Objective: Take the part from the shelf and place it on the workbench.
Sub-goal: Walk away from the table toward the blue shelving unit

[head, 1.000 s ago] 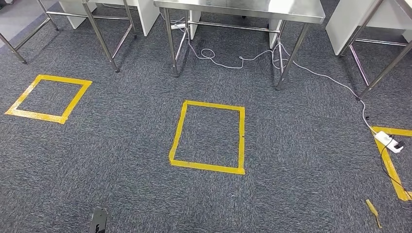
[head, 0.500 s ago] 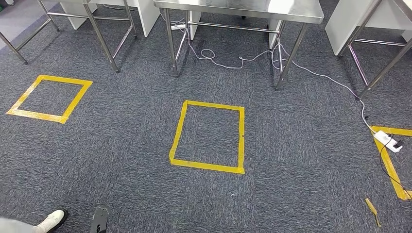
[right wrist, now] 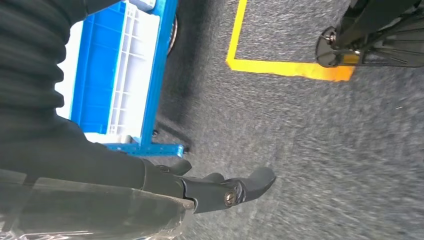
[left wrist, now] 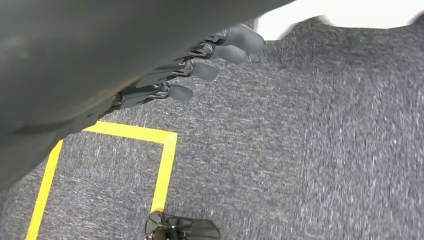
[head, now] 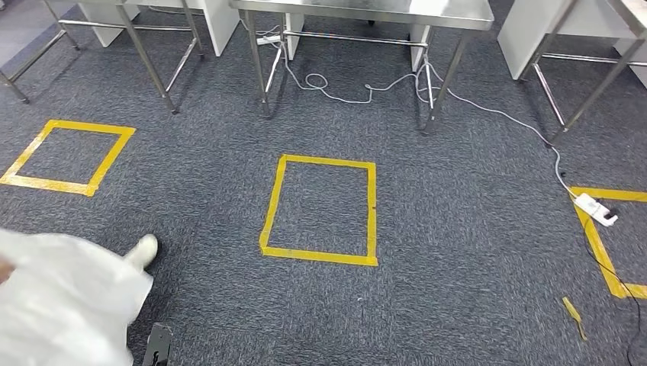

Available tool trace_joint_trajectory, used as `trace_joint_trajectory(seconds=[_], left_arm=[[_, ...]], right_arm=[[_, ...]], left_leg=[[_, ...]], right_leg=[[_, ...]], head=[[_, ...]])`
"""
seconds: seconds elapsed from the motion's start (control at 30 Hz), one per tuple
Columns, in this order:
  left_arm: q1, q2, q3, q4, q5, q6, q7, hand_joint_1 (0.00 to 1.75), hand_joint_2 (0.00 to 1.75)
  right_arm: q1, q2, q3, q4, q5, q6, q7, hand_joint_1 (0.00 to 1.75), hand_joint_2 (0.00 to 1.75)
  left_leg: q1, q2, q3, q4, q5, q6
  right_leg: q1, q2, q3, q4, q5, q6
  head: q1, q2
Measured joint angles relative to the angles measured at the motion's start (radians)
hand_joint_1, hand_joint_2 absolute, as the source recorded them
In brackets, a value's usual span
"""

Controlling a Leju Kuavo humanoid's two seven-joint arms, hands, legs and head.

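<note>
Two empty robot hands, left robot hand (left wrist: pixel 200 65) and right robot hand (right wrist: pixel 220 190), fingers loosely apart above carpet (head: pixel 458 252); no legible writing.

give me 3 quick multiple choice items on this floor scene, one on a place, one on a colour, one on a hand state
1. Where does the white power strip lie?
A. under the steel table
B. inside the middle square
C. on the tape at the head view's right edge

2. What colour is the tape of the middle square?
A. red
B. yellow
C. blue

3. How is the left hand?
A. holding nothing, fingers apart
B. gripping a part
C. pressed on a table

Key: 1 C, it rests across the yellow tape at the right; 2 B, the outline is yellow on grey carpet; 3 A, the fingers hang spread above the carpet.
</note>
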Motion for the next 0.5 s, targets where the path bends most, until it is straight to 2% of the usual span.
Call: trace_joint_trajectory(seconds=[0.03,0.07,0.1,0.13,0.2,0.23,0.27,0.3,0.33,0.37,0.4,0.43,0.47,0.5], left_arm=[[0.0,0.0,0.0,0.0,0.0,0.0,0.0,0.0,0.0],[0.0,0.001,0.0,0.0,0.0,-0.001,0.0,0.0,0.0],[0.001,0.002,0.0,0.0,-0.001,-0.001,0.0,0.0,0.0],[0.001,0.003,0.0,0.0,-0.001,-0.001,0.0,0.0,0.0],[0.002,0.003,0.0,0.0,-0.001,-0.003,0.001,0.0,0.0],[0.001,0.002,0.0,0.0,-0.002,-0.004,0.001,0.0,0.0],[0.002,0.002,0.0,0.0,-0.002,-0.004,0.002,0.0,0.0],[0.003,0.001,0.0,0.0,-0.002,-0.005,0.002,0.0,0.0],[0.004,0.002,0.0,0.0,-0.002,-0.006,0.003,0.0,0.0],[0.006,0.003,0.0,0.0,-0.002,-0.006,0.003,0.0,0.0],[0.008,0.003,0.0,0.0,-0.002,-0.007,0.004,0.0,0.0],[0.009,0.003,0.0,0.0,-0.002,-0.007,0.004,0.0,0.0],[0.009,0.004,0.0,0.0,-0.002,-0.008,0.005,0.0,0.0],[0.009,0.003,0.0,0.0,-0.002,-0.009,0.006,0.0,0.0]], right_arm=[[-0.002,-0.001,-0.001,0.0,0.0,0.0,0.0,0.0,1.75],[-0.006,0.001,-0.002,0.0,0.0,0.0,0.0,0.0,1.75],[-0.01,0.001,-0.002,0.0,-0.001,0.0,0.0,0.0,1.75],[-0.012,0.002,-0.003,0.0,-0.003,0.0,-0.001,0.0,1.75],[-0.012,0.001,-0.009,-0.001,-0.009,-0.001,-0.003,0.0,1.75],[-0.01,0.002,-0.012,0.0,-0.011,-0.001,-0.004,0.0,1.75],[-0.008,0.001,-0.014,0.0,-0.012,-0.001,-0.004,0.0,1.75],[-0.008,0.001,-0.016,0.0,-0.012,-0.001,-0.003,0.0,1.75],[-0.007,0.001,-0.017,0.0,-0.013,-0.001,-0.003,0.0,1.75],[-0.007,0.001,-0.018,0.0,-0.014,-0.001,-0.003,0.0,1.75],[-0.006,0.002,-0.018,0.0,-0.015,-0.001,-0.003,0.0,1.75],[-0.004,0.002,-0.019,0.0,-0.016,-0.001,-0.003,0.0,1.75],[-0.002,0.002,-0.02,0.0,-0.017,-0.001,-0.003,0.0,1.75],[0.0,0.002,-0.02,0.0,-0.017,0.0,-0.003,0.0,1.75]], left_leg=[[0.002,0.01,-0.003,0.003,0.002,-0.009],[0.002,0.019,-0.005,0.009,0.001,-0.018],[0.001,0.029,-0.005,0.014,-0.001,-0.028],[0.0,0.039,-0.003,0.017,-0.003,-0.037],[0.007,0.057,0.004,0.016,-0.003,-0.053],[0.013,0.049,0.005,0.021,-0.01,-0.061],[0.018,0.031,-0.001,0.039,-0.03,-0.066],[0.02,0.005,-0.015,0.078,-0.063,-0.07],[0.02,-0.023,-0.038,0.138,-0.106,-0.07],[0.018,-0.04,-0.064,0.208,-0.146,-0.067],[0.015,-0.049,-0.087,0.269,-0.173,-0.063],[0.013,-0.053,-0.098,0.303,-0.181,-0.057],[0.009,-0.055,-0.092,0.297,-0.168,-0.048],[0.005,-0.062,-0.068,0.253,-0.14,-0.036]], right_leg=[[-0.005,-0.023,0.049,-0.077,0.021,0.013],[-0.006,-0.048,0.087,-0.142,0.038,0.018],[-0.006,-0.065,0.11,-0.184,0.048,0.014],[-0.003,-0.075,0.118,-0.201,0.052,0.003],[0.004,-0.05,0.112,-0.199,0.058,-0.025],[0.004,-0.039,0.113,-0.199,0.061,-0.036],[0.004,-0.027,0.114,-0.199,0.067,-0.046],[0.004,-0.015,0.114,-0.199,0.072,-0.055],[0.006,-0.002,0.112,-0.199,0.077,-0.061],[0.012,0.011,0.109,-0.198,0.08,-0.067],[0.018,0.026,0.106,-0.198,0.083,-0.071],[0.024,0.041,0.105,-0.198,0.084,-0.073],[0.03,0.056,0.105,-0.198,0.085,-0.075],[0.036,0.071,0.106,-0.198,0.086,-0.076]], head=[[0.001,0.0],[0.003,0.0],[0.001,0.0],[-0.001,0.0],[-0.008,0.0],[-0.009,0.0],[-0.009,0.0],[-0.01,0.0],[-0.011,0.0],[-0.011,0.0],[-0.012,0.0],[-0.012,0.0],[-0.012,0.0],[-0.012,0.0]])
